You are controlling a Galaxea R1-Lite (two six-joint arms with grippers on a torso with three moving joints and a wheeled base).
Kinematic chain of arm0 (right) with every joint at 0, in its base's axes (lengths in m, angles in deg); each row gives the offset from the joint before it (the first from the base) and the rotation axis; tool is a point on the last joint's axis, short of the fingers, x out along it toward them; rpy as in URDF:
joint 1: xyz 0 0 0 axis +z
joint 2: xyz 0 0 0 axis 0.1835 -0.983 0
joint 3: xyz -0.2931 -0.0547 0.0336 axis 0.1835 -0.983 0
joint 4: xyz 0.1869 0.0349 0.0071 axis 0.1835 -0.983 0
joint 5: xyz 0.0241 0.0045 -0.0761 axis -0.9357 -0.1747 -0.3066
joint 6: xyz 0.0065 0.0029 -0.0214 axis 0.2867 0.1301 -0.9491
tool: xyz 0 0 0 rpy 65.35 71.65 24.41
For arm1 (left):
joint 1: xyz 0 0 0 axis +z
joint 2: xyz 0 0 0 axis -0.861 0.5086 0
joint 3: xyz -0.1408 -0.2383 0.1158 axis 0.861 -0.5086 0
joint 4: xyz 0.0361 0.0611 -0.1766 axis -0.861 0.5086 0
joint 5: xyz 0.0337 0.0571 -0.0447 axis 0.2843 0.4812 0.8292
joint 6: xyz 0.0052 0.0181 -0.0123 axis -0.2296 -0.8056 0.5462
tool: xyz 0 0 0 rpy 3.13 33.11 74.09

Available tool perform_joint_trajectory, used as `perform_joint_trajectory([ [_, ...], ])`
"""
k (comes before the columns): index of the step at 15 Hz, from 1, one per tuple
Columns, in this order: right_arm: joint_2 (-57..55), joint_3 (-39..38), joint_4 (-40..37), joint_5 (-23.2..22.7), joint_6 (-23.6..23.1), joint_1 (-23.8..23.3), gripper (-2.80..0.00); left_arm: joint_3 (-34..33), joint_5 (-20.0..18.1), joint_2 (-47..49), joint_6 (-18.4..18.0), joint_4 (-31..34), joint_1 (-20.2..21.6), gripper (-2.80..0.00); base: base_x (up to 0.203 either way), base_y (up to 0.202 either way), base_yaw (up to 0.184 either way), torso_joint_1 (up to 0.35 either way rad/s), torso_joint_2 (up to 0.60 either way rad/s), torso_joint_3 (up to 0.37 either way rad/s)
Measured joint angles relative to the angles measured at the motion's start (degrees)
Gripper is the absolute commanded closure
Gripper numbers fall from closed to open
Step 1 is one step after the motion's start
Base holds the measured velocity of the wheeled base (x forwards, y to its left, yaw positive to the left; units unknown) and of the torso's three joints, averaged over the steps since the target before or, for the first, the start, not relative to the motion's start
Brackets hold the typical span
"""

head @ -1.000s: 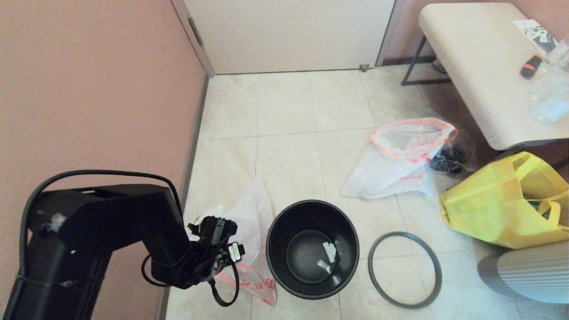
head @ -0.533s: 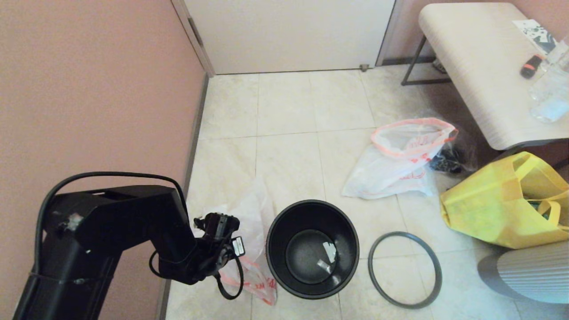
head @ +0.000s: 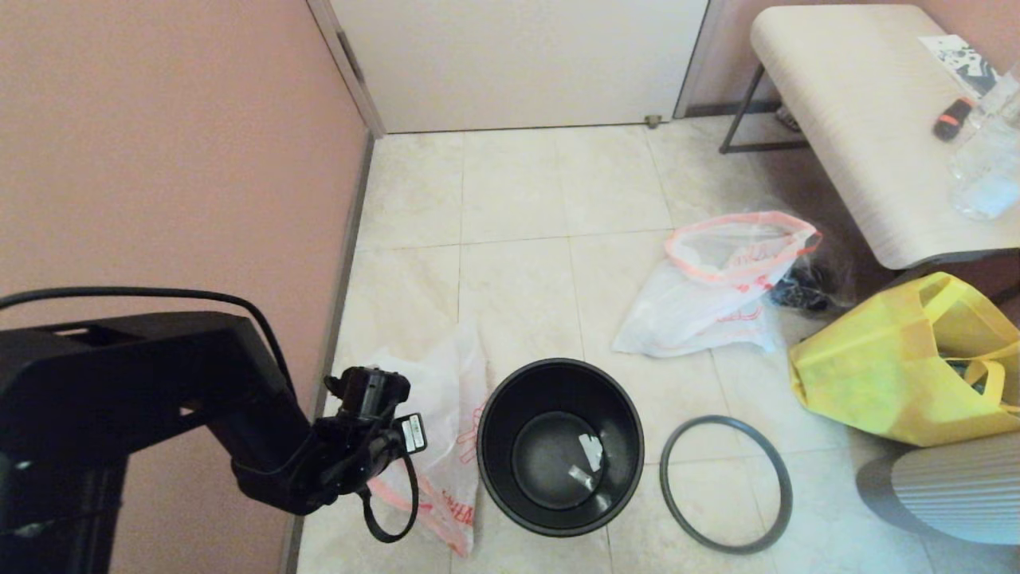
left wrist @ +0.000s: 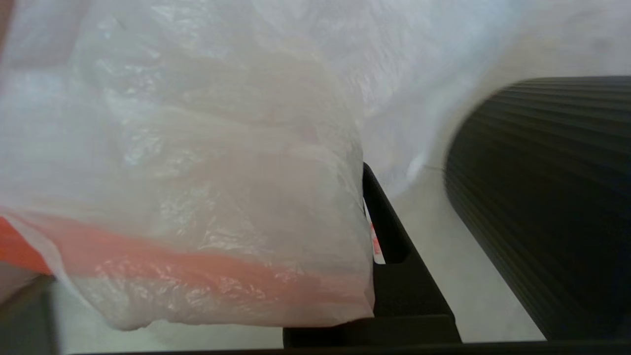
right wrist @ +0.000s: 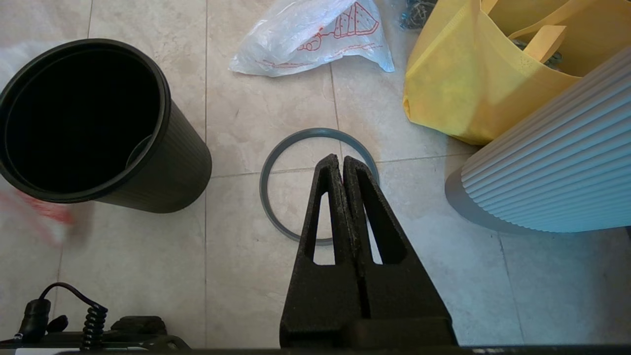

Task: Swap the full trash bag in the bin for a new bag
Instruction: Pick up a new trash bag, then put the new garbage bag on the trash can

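The bin stands upright on the tiled floor, low in the middle of the head view, its long axis vertical and its round mouth open straight up. It has no liner; a few pale scraps lie on its bottom. Its loose grey hoop lies flat on the floor just beside it at 3 o'clock, apart from it.

At 9 o'clock of the bin a thin white plastic bag with red print is spread out beside the bin's ribbed wall. The left gripper sits low at that bag, next to the pink wall, and its fingers are pinched on a fold of the film, which drapes over them in the left wrist view. The bag's lower edge trails on the floor.

The right gripper hangs above the hoop, fingers pressed together on nothing.

At 1 o'clock of the bin, well apart, a second white bag lies crumpled with its red-edged mouth open. A yellow tote slumps at 2 o'clock, and a pale ribbed rounded object stands past the hoop at 3 o'clock. A pale tabletop fills the far right corner.
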Motion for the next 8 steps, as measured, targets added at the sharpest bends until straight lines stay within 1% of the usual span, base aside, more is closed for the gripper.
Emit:
perform_joint_trajectory([
  [1, 0.00, 0.00, 0.00, -0.02, -0.01, 0.02, 0.00, -2.04, 0.22, -4.20, -0.49, 1.91, -0.64, 0.00, 0.000, 0.000, 0.000, 0.000, 0.00, 0.000],
  [2, 0.00, 0.00, 0.00, -0.02, -0.01, 0.00, 0.00, -3.63, 0.57, -8.51, -0.68, 5.15, -1.59, 0.00, 0.000, 0.000, 0.000, 0.000, 0.00, 0.000],
  [3, 0.00, 0.00, 0.00, -0.01, -0.01, 0.02, 0.00, -4.80, 1.05, -13.24, -0.63, 10.07, -2.80, 0.00, 0.000, 0.000, 0.000, 0.000, 0.00, 0.000],
  [5, 0.00, 0.00, 0.00, -0.02, -0.01, 0.02, 0.00, -5.42, 1.65, -22.57, -0.16, 21.89, -5.20, 0.00, 0.000, 0.000, 0.000, 0.000, 0.00, 0.000],
  [6, 0.00, 0.00, 0.00, -0.02, -0.01, 0.02, 0.00, -4.34, 1.76, -27.62, 0.06, 28.77, -6.56, 0.00, 0.000, 0.000, 0.000, 0.000, 0.00, 0.000],
  [7, 0.00, 0.00, 0.01, 0.00, 0.00, 0.02, 0.00, -2.20, 1.77, -32.18, 0.58, 36.29, -8.11, 0.00, 0.000, 0.000, 0.000, 0.000, 0.00, 0.000],
  [8, 0.00, 0.00, 0.00, 0.00, -0.01, 0.02, 0.00, 1.36, 1.82, -36.22, 1.64, 44.21, -9.89, 0.00, 0.000, 0.000, 0.000, 0.000, 0.00, 0.000],
])
